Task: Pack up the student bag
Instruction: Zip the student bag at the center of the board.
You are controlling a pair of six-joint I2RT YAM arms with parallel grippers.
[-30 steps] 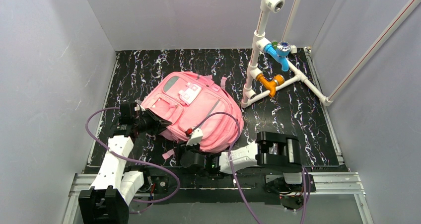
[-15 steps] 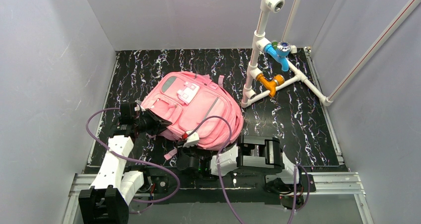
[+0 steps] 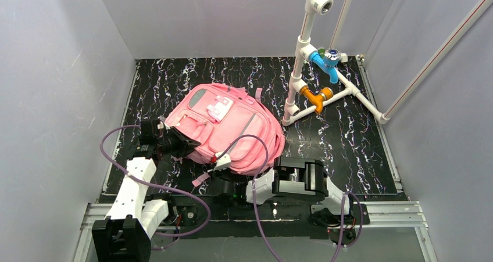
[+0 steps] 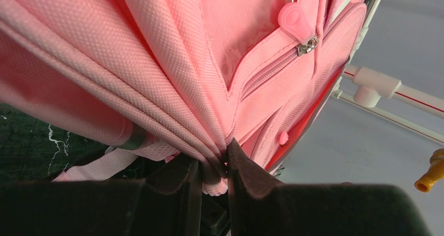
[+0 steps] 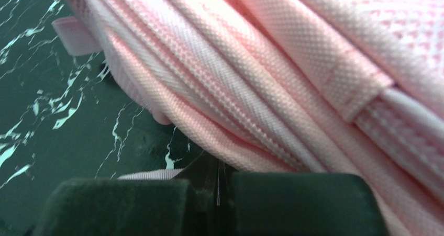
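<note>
Bag (image 3: 229, 128) lies on the dark mat (image 3: 163, 82), a fold of its side pinched in the left pincer (image 4: 213, 160), I'd guess to steady it, while the right pincer (image 5: 217, 178) sits squeezed fully together just under its near edge, can't tell if anything's caught.
</note>
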